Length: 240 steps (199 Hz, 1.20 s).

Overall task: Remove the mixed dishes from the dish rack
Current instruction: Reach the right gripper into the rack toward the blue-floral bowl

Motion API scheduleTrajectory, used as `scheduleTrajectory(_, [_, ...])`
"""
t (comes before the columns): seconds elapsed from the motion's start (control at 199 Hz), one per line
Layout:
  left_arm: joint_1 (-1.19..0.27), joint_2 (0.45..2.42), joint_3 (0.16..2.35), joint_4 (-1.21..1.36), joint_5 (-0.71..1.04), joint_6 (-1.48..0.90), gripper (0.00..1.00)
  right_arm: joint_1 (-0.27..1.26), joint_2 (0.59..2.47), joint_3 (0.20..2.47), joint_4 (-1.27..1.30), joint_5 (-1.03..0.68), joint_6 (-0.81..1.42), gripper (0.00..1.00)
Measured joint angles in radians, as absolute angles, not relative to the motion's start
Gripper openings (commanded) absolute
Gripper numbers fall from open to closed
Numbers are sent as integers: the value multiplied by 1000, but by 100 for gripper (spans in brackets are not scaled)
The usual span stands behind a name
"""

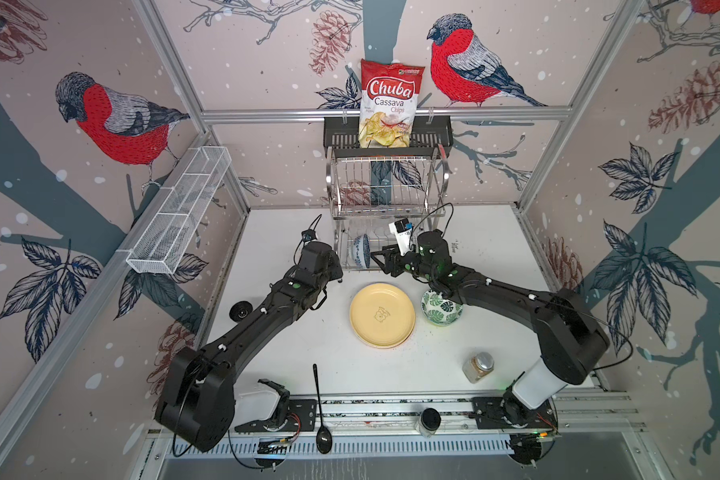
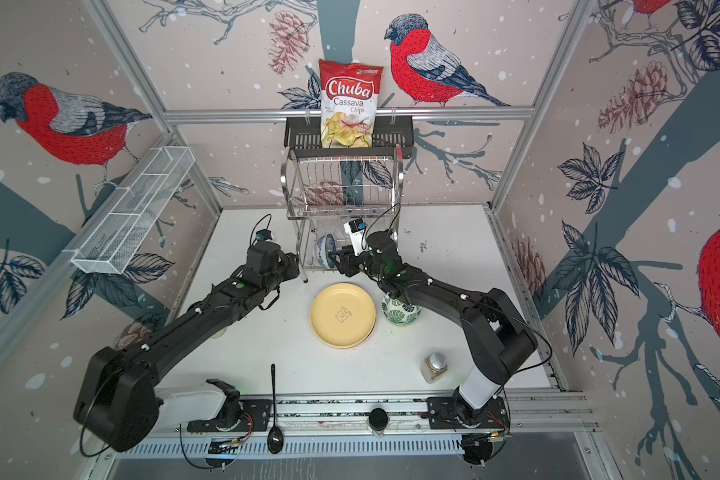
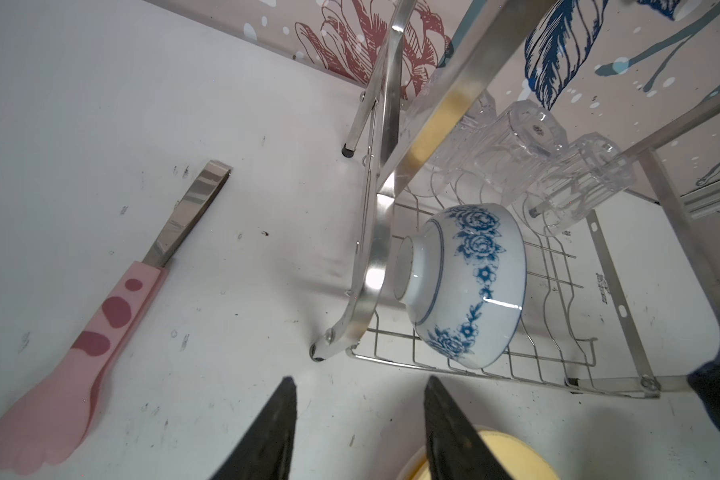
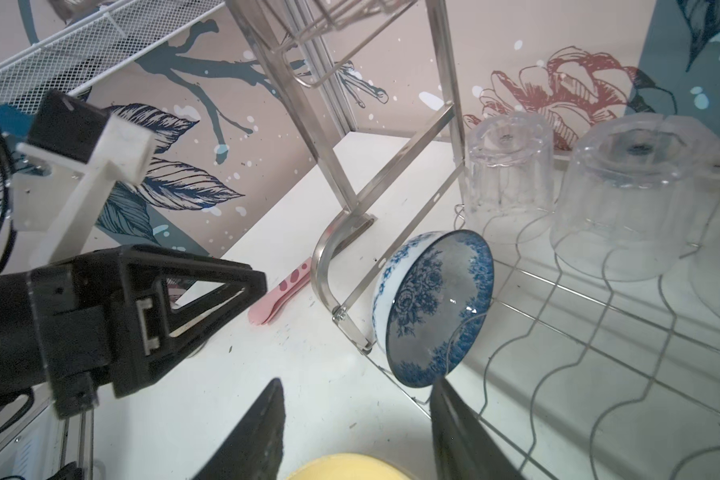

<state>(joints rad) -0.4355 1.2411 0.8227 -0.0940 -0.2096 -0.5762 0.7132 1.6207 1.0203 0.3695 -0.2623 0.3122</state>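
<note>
Left claw point(image 3: 359, 380) spread and empty, well above the white worktop point(image 3: 225, 104), just off the front corner of the two-tier stainless-steel wire dish rack point(image 3: 375, 266). Right claw point(image 4: 356, 384) also spread and empty, facing that corner from the opposite side. We judge both are lining up on the blue-and-white floral ceramic bowl point(image 4: 433, 307). It stands on edge in the lower tier, propped by the wires, foot toward the curved side frame. Clear upturned tumblers point(image 4: 508, 178) sit behind it, mouths down to drain. The round yellow plate point(image 1: 382, 314) and green-leaf patterned bowl point(image 1: 441, 307) lie on the worktop, so we reckon unloading is partway. Wrist views reveal pink silicone tongs with steel arms point(image 3: 113, 316) beside the rack, hidden under the left arm in both top views. Only those show the upper tier point(image 1: 385, 212) bare.
</note>
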Motion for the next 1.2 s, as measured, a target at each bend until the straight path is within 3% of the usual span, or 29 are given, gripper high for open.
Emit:
scheduleTrajectory(0.221, [-435, 1099, 638, 25, -217, -574, 73, 733, 1546, 952, 395, -208, 340, 61])
scheduleTrajectory(0.471, [-406, 1159, 572, 226, -231, -564, 75, 799, 1534, 914, 425, -160, 340, 61])
scheduleTrajectory(0.637, [-353, 1258, 562, 356, -161, -569, 73, 831, 1571, 924, 453, -154, 339, 61])
scheduleTrajectory(0.767, [-319, 1322, 559, 455, -95, -578, 66, 831, 1605, 942, 462, -137, 340, 61])
scheduleTrajectory(1.143, [-308, 1443, 569, 614, 62, -601, 65, 802, 1713, 1019, 466, -138, 345, 62])
scheduleTrajectory(1.204, [-307, 1463, 580, 623, 77, -601, 57, 797, 1722, 1024, 467, -141, 348, 61])
